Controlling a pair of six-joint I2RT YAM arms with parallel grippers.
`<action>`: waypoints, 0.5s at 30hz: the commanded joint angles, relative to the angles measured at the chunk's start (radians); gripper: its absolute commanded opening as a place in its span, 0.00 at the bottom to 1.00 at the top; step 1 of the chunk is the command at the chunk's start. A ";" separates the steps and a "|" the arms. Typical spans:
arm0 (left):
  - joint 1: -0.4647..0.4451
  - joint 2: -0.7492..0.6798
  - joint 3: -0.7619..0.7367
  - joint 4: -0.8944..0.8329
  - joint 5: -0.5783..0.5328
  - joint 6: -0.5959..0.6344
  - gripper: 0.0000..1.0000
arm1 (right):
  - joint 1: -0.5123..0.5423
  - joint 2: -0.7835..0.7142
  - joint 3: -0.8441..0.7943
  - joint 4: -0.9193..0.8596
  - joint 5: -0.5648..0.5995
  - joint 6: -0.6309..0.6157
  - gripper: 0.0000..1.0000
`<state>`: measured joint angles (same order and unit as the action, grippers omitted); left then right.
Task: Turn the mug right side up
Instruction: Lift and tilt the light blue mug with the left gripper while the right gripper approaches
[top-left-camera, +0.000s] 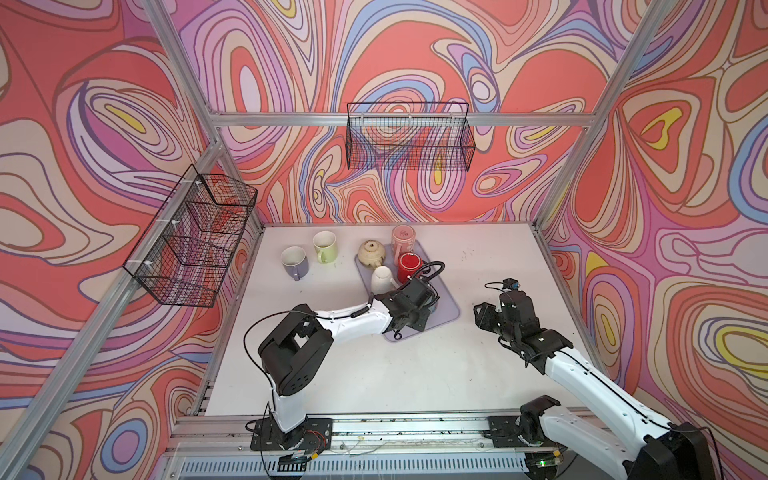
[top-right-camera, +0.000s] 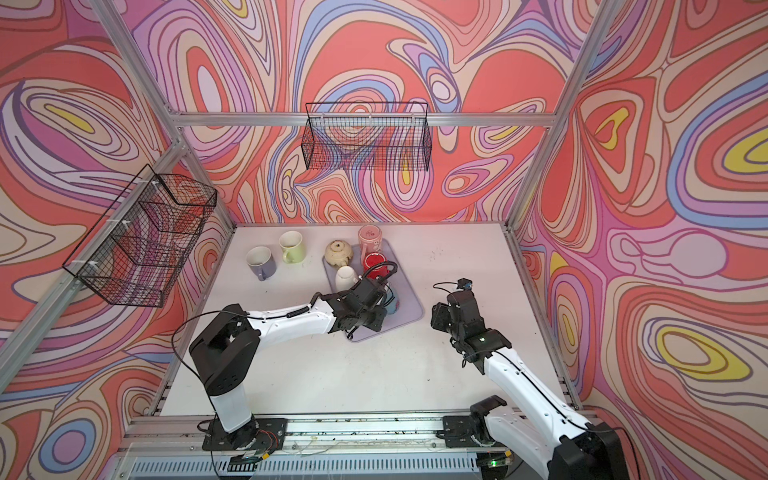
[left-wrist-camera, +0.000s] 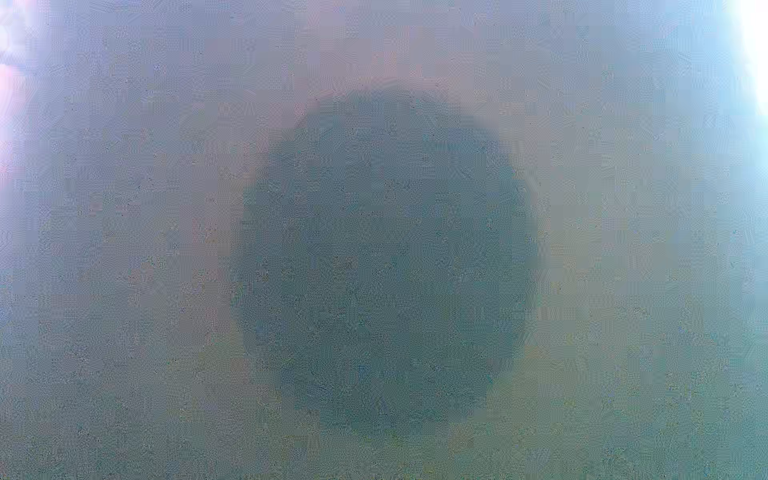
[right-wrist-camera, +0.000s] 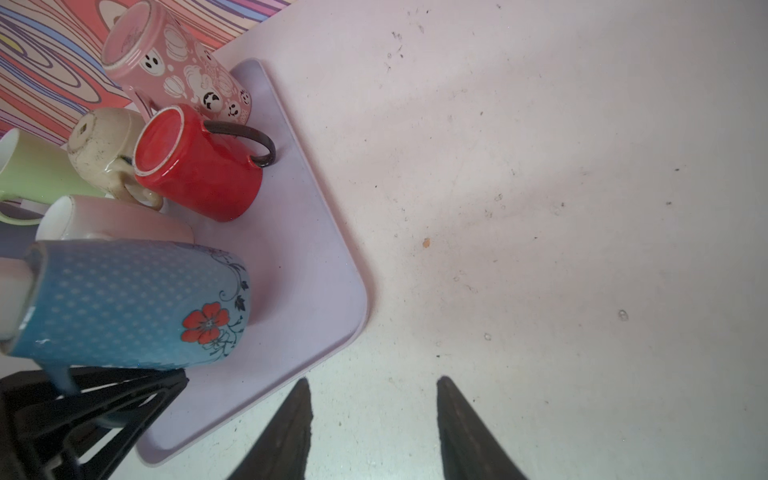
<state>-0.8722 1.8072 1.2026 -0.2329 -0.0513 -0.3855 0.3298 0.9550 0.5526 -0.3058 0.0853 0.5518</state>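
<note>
Blue floral mug (right-wrist-camera: 124, 303), upside down, on tray (right-wrist-camera: 299, 249)

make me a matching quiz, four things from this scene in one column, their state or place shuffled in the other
1 blue floral mug
2 red mug
3 green mug
4 right gripper

a upright on the table, off the lavender tray
b open over bare table
c upside down on the tray, dark handle
d upside down on the tray, white dots

Pairs: 1-d, 2-c, 3-a, 4-b

red mug (right-wrist-camera: 199, 174) and white mug (right-wrist-camera: 124, 220) stand near blue mug (right-wrist-camera: 124, 303); table (right-wrist-camera: 540, 208) beside tray (right-wrist-camera: 299, 249) open.
</note>
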 joint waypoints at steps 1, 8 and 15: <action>0.019 -0.086 -0.023 0.115 0.084 0.018 0.00 | -0.012 -0.009 -0.008 0.021 -0.031 0.006 0.50; 0.111 -0.225 -0.104 0.197 0.322 -0.027 0.00 | -0.028 -0.039 -0.005 0.062 -0.104 -0.032 0.50; 0.187 -0.321 -0.042 0.064 0.522 0.020 0.00 | -0.034 -0.105 -0.017 0.160 -0.279 -0.100 0.49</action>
<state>-0.7036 1.5505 1.1049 -0.1623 0.3302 -0.3935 0.3012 0.8757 0.5514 -0.2161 -0.0906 0.4950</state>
